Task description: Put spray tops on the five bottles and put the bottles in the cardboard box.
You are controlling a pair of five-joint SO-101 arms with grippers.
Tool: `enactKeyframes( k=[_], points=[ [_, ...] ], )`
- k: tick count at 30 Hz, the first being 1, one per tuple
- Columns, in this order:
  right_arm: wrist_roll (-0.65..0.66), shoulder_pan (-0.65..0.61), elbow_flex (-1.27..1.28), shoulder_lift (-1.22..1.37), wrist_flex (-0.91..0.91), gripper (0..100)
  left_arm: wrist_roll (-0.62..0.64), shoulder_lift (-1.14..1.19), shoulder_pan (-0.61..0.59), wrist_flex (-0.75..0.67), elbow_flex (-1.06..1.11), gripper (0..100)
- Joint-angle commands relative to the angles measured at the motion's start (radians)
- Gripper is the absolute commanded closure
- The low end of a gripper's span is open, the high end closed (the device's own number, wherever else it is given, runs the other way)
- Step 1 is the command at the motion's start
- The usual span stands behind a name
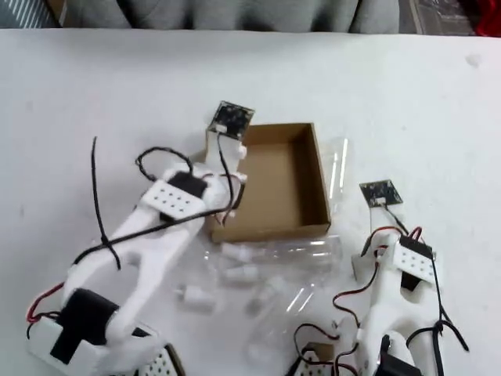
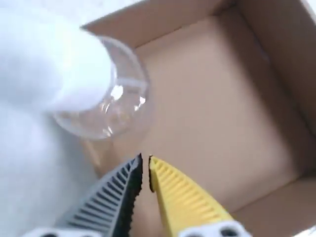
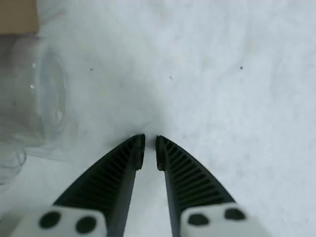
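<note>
Starting at the left, the left arm (image 1: 156, 227) lies stretched from the near left corner of the table (image 1: 102, 70) up to the left wall of the cardboard box (image 1: 270, 229). Its wrist view looks down into the box. There the left gripper (image 2: 145, 170) hangs above the brown floor, its grey and yellow fingers pressed almost tip to tip with nothing between them. Just beyond the tips a clear bottle (image 2: 111, 106) sits at the edge of the box floor near a corner. A blurred white shape (image 2: 49, 64) overlaps it, possibly a spray top, though the view is too soft to be sure.

On the table in front of the box, several loose clear bottles (image 1: 309, 252) lie on their sides, mixed with small white spray tops (image 1: 196, 296). Another transparent bottle (image 1: 338, 164) lies along the outside of the box's right wall, touching it or just beside it.

Farther right, the right arm (image 1: 391, 290) stands near the front edge of the table, apart from the box. The right gripper (image 3: 149, 148) hovers over bare white table, its black fingers closed to a thin slit and empty. A nearby bottle (image 3: 47, 96) lies on its side just off one fingertip, below a corner of the box.
</note>
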Motion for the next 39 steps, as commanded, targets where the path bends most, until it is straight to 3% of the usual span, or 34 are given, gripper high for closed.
enactKeyframes(
  k=[1, 9, 18, 28, 34, 39],
  points=[
    [0.009, -0.013, -0.011, 0.001, -0.001, 98.1, 0.015, -0.007, -0.005, 0.120, -0.114, 98],
    [0.009, -0.013, -0.011, 0.001, -0.001, 98.1, 0.100, 0.188, -0.012, 0.104, -0.213, 98],
    [0.009, -0.013, -0.011, 0.001, -0.002, 98.1, 0.157, 0.213, -0.018, 0.055, -0.221, 98],
    [0.009, -0.013, -0.012, 0.001, -0.004, 98.1, 0.169, 0.159, -0.012, 0.064, -0.221, 98],
    [0.006, -0.030, -0.020, 0.008, -0.012, 98.1, 0.169, 0.033, -0.013, 0.189, -0.219, 98],
    [0.003, -0.033, -0.020, 0.008, -0.013, 98.1, 0.169, -0.027, -0.022, 0.212, -0.180, 98]
  ],
)
